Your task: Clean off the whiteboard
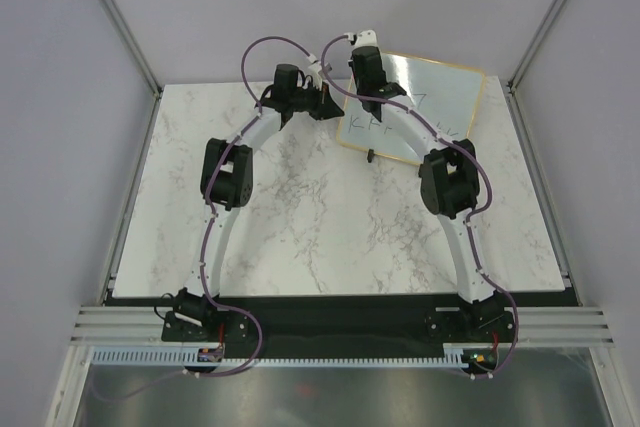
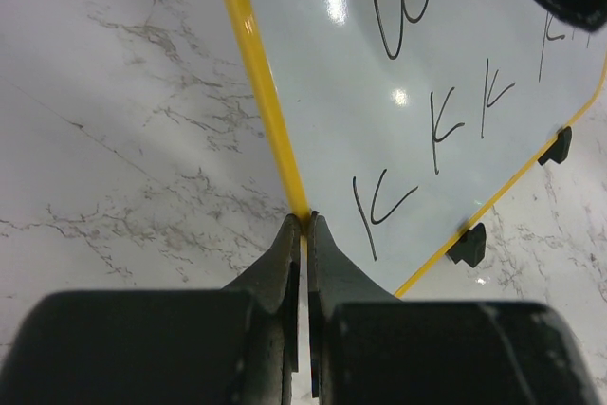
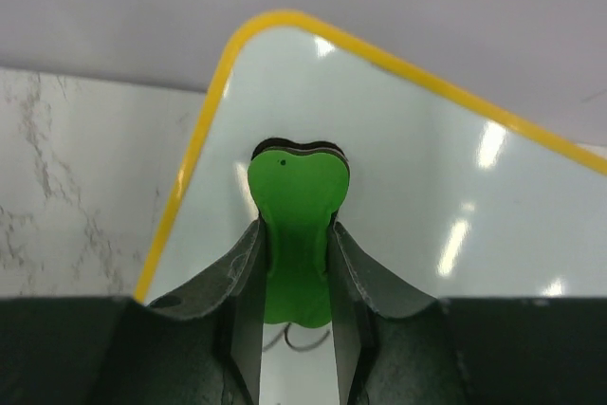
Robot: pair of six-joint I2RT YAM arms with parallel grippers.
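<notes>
So both arms stretch out to the table's [image 1: 300,217] far right corner, where the whiteboard [image 1: 445,97] sits. The left gripper [image 2: 303,220] is clamped on its yellow frame edge. The right gripper [image 3: 297,230] squeezes the green eraser [image 3: 296,187] against the board's corner. Overhead, the right arm hides part of the scribbles [image 2: 436,125].

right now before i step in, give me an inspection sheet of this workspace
surface: white marble-pattern tabletop
job's things: glossy white rectangular whiteboard, thin yellowish frame, black letters unerased
clutter: nothing seen
end effectors: left end effector shut on the whiteboard's frame edge; right end effector shut on small green eraser block over the board
cables: purple cables run along both arms
surroundings: plain grey enclosure walls
</notes>
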